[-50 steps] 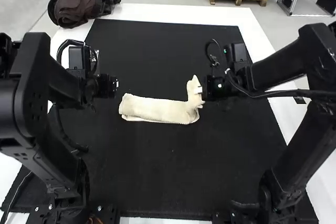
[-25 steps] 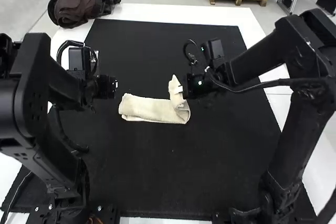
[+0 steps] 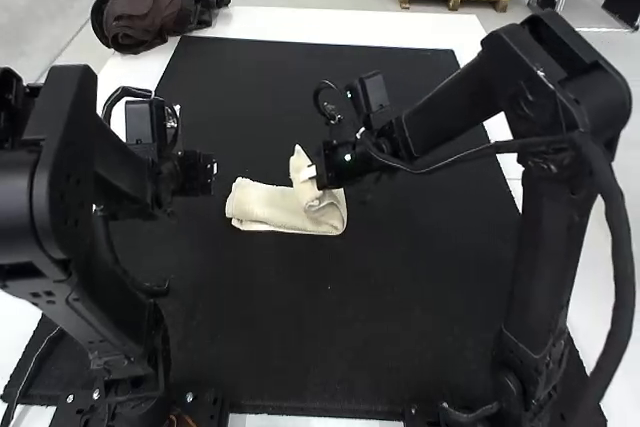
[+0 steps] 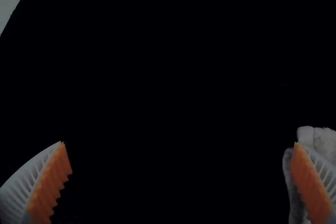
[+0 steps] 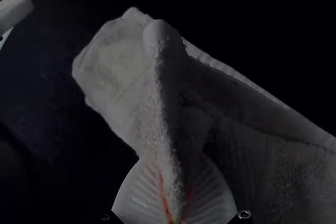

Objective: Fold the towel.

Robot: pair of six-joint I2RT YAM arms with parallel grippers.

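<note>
Cream towel, high view: we should carry the raised end across low and level, line its edges up with the flat end, then let go gently. Strip lies on the black mat, one end lifted at the right gripper. Left wrist view: left gripper wide open, empty, towel close beside. Right wrist view: right gripper closed, pinching a towel ridge.

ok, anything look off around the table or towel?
Only the dark bundle at the far left corner of the table: unrelated to folding. Can't tell if it's on or behind it. The raised end of the towel in the right hand looks normal.
</note>
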